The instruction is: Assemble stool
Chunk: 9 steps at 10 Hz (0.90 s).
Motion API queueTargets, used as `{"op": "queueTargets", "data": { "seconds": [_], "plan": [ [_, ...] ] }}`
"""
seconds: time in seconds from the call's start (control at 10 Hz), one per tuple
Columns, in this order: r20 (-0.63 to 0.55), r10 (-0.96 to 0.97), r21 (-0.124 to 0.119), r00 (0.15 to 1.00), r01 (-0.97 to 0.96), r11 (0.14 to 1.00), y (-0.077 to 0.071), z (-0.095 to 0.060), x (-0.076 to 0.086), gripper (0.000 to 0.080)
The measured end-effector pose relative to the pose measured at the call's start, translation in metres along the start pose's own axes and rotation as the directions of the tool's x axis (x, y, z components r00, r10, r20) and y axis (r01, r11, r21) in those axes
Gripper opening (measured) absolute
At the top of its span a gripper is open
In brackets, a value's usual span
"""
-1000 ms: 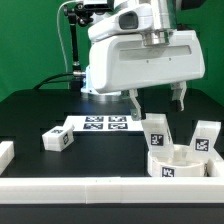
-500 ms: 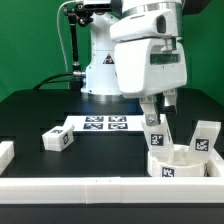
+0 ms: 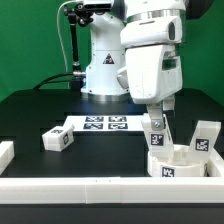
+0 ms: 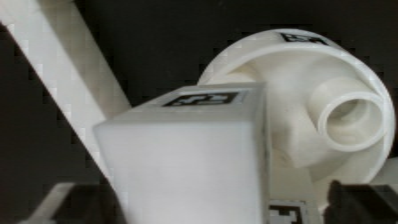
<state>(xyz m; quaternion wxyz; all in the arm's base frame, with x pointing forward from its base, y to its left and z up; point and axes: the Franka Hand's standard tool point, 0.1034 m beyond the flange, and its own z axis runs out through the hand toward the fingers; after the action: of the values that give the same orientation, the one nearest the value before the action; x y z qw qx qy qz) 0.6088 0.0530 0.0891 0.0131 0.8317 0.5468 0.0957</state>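
Note:
The white ring-shaped seat (image 3: 181, 160) lies at the exterior view's right, near the front wall. One blocky tagged leg (image 3: 155, 133) stands upright at the seat's left side, and another leg (image 3: 204, 138) stands at its right side. A third leg (image 3: 58, 140) lies loose on the black table. My gripper (image 3: 155, 120) has come down over the left leg, with one finger on each side of it. In the wrist view the leg (image 4: 178, 150) fills the space between the dark fingers (image 4: 365, 200), with a little gap showing beside it. The seat (image 4: 311, 100) lies behind the leg.
The marker board (image 3: 105, 124) lies flat behind the loose leg. A low white wall (image 3: 100, 190) runs along the front, with a white block (image 3: 5, 152) at the exterior view's left. The robot's base (image 3: 100, 70) stands behind.
My hand has turned about its axis and dropped onto the upright leg. The fingers now straddle that leg and stand a little closer together.

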Motion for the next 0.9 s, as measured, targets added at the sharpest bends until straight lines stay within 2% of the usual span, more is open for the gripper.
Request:
{"op": "queueTargets", "data": {
  "seconds": [0.1, 0.2, 0.3, 0.7, 0.9],
  "plan": [
    [0.000, 0.000, 0.000, 1.000, 0.000, 1.000, 0.0000, 0.0000, -0.0001, 0.0425],
    [-0.002, 0.000, -0.003, 1.000, 0.000, 1.000, 0.0007, -0.0011, 0.0006, 0.0425],
    [-0.002, 0.000, -0.003, 1.000, 0.000, 1.000, 0.0008, -0.0011, 0.0005, 0.0342],
    [-0.003, 0.052, -0.002, 0.999, -0.052, 0.999, 0.0008, -0.0012, 0.0008, 0.0342],
    [-0.004, 0.200, -0.003, 0.980, -0.200, 0.980, 0.0009, -0.0013, 0.0010, 0.0342]
  ]
}}
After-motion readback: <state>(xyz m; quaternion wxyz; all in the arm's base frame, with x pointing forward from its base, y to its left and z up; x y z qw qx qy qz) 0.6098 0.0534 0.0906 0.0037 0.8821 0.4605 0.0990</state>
